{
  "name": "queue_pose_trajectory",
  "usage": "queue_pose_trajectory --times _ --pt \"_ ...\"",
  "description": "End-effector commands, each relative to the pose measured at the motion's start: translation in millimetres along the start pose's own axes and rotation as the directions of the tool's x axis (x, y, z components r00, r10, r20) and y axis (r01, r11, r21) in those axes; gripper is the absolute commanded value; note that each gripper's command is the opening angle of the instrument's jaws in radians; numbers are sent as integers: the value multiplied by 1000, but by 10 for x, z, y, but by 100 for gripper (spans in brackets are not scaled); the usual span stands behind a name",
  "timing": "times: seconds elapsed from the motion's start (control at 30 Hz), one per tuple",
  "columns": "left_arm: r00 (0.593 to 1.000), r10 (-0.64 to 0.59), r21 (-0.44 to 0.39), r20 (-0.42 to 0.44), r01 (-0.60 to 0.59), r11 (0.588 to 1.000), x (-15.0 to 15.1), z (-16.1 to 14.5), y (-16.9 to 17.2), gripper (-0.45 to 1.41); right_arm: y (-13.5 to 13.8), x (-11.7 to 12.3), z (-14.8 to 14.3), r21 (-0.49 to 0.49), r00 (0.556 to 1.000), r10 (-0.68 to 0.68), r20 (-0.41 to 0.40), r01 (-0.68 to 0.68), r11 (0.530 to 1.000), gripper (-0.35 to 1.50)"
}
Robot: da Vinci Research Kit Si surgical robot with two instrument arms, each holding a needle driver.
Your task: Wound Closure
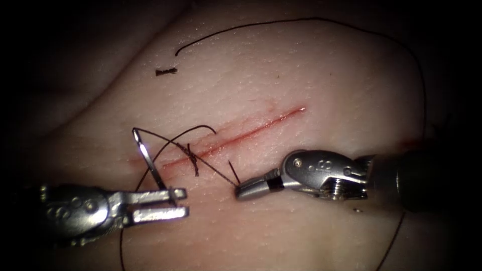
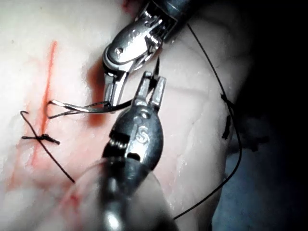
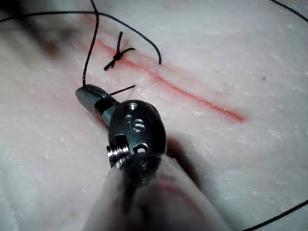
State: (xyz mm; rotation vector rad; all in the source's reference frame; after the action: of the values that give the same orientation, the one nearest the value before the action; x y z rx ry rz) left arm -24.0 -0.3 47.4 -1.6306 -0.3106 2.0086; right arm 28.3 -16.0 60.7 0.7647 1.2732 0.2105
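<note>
L pincer (image 1: 173,203) holds needle (image 1: 149,159) (off tissue), R pincer (image 1: 242,191) grips thread (image 1: 201,158).

Your left tool (image 1: 159,203) is bright silver metal: two long, flat, straight jaws on a rounded wrist block with small round pins. Your right tool (image 1: 249,189) has a short, stubby silver tip, a narrow black band behind it, and a rounded silver wrist housing (image 1: 321,170) with round rivets and a threaded screw underneath. Its dark, smooth shaft (image 1: 406,178) follows behind. Seen from close by, each wrist housing carries a stamped "S" marking (image 2: 140,135).
</note>
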Motion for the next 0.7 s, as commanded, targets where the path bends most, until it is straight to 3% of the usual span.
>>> queue_pose_trajectory --times 0.03,0.4,0.57,0.67,0.7 --pt "1000 10 3 4 -10 1000 -5 4 8 -45 -25 5 16 9 1000 -2 -4 2 1000 -35" --pt "998 55 7 14 -55 998 13 -10 35 -45 -109 46 37 34 1000 -15 -15 16 999 -35" --pt "997 70 7 18 -70 998 25 -11 36 -45 -111 64 37 21 998 -57 -20 58 998 -35" --pt "998 68 8 15 -68 998 26 -12 34 -45 -91 69 31 -82 991 -131 12 132 988 68" --pt "998 68 7 15 -68 998 26 -13 34 -45 -87 70 30 -99 992 -128 19 129 987 93"
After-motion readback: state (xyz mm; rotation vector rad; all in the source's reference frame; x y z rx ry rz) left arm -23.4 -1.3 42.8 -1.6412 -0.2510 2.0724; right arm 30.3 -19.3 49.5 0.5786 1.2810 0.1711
